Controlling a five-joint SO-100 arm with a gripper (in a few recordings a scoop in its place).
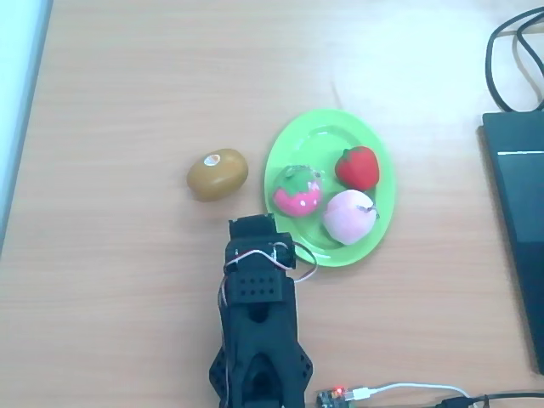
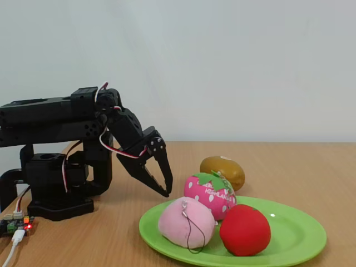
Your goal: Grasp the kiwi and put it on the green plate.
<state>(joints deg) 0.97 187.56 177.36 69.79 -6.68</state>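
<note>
from the fixed view the strawberry (image 2: 210, 191) covers the lower left of the kiwi (image 2: 223, 171); from overhead the arm's own body hides the claw (image 1: 252, 228) tips, so their gap can't be judged there, and the dark slab (image 1: 515, 229) runs off the right edge

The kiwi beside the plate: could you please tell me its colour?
Olive-brown, with a pale cream round spot on top; the kiwi shows best in the overhead view.
</note>
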